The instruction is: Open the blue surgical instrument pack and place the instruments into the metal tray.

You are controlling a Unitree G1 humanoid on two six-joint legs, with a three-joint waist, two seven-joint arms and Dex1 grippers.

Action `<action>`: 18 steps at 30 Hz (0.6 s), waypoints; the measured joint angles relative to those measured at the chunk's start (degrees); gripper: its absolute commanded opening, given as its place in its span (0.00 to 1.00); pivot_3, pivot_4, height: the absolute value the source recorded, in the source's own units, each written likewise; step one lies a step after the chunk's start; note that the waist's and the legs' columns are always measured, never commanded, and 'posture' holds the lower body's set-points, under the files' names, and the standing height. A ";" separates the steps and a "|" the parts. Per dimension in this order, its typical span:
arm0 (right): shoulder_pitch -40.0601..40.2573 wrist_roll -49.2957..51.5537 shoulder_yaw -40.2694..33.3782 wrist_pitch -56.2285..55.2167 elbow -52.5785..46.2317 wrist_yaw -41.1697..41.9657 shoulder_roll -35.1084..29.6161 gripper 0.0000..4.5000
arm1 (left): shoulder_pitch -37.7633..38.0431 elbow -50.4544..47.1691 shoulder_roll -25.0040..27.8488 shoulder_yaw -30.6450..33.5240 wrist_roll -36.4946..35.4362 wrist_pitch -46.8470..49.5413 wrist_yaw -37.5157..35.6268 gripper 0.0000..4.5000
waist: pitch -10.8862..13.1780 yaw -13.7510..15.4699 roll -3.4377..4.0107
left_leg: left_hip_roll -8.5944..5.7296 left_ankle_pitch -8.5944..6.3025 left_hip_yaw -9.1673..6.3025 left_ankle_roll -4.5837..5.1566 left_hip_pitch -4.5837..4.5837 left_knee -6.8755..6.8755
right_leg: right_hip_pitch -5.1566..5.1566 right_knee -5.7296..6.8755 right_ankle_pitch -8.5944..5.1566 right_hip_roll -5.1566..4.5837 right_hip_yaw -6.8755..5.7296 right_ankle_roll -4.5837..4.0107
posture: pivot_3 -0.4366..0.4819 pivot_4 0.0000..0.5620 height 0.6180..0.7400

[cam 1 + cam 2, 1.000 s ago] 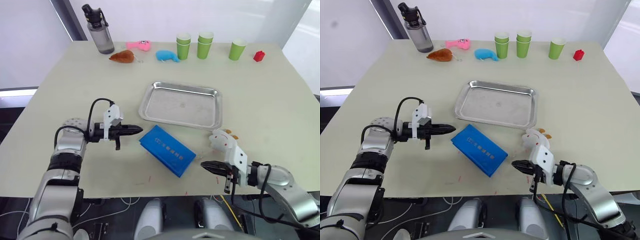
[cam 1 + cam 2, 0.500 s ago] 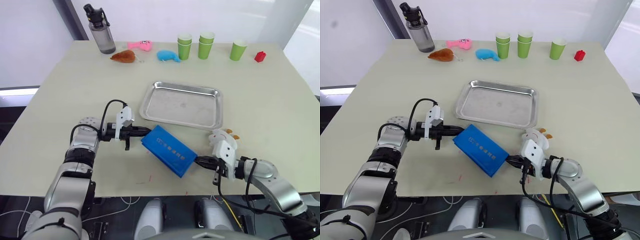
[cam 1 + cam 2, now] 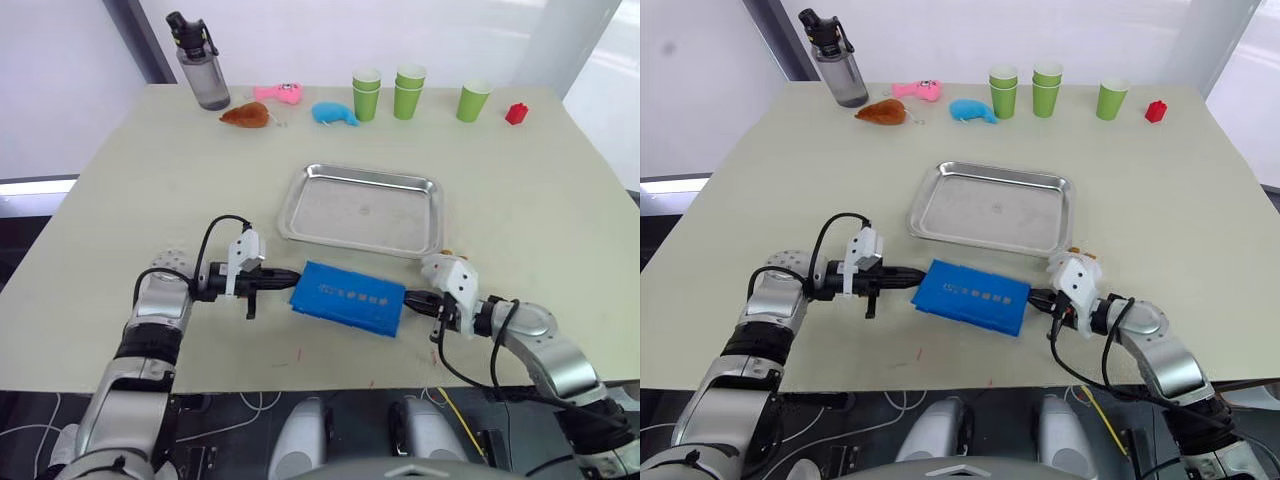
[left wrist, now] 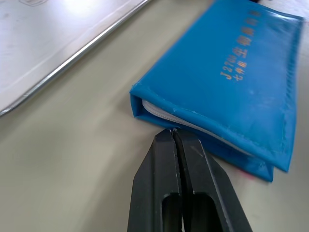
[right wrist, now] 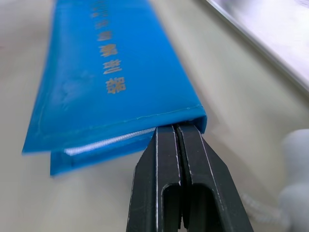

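The pack lies on the table before the tray, between both grippers' fingers.

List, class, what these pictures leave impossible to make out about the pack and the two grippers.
- Instruments: hidden inside the folded flat blue fabric pack in every view.
- Left gripper: fingers together at the pack's end; whether fabric is pinched is hidden by the tips themselves.
- Right gripper: same doubt at the opposite end.
- Gold print on the pack: too small in the eye views.
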 measured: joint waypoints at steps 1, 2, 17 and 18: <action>-0.54 -0.31 -0.17 -0.64 0.82 -0.11 0.22 0.00 | 0.86 -1.28 0.03 0.07 -0.26 0.52 0.18 0.02 | 0.00 -0.02 0.00 | 0.00 0.00 0.01 0.00 0.01 0.00 | 0.00 0.00 0.00 0.00 0.01 0.00 | 0.48 0.27 0.95; -1.31 -0.69 -0.39 -1.24 2.09 -0.25 0.56 0.00 | 1.84 -2.79 -0.01 0.11 -0.47 1.13 0.41 0.02 | 0.00 -0.03 0.00 | 0.00 0.00 0.03 0.00 0.01 0.00 | 0.00 0.01 0.00 0.00 0.03 0.00 | 0.48 0.27 0.95; 0.18 -0.05 -2.71 -4.52 2.09 3.04 -1.49 0.00 | 4.59 -6.78 -0.16 0.48 -1.04 1.91 4.15 0.02 | 0.00 0.08 0.03 | 0.00 0.03 0.04 0.04 0.04 0.01 | -0.01 0.11 -0.01 0.00 0.07 -0.01 | 0.48 0.27 0.95; 0.66 0.56 -3.20 -4.54 1.32 3.56 -1.93 0.00 | 4.75 -6.79 0.11 0.49 -1.22 1.78 4.25 0.02 | 0.01 0.06 0.03 | 0.00 0.03 0.04 0.04 0.04 0.01 | -0.01 0.12 -0.01 0.00 0.06 -0.01 | 0.48 0.27 0.95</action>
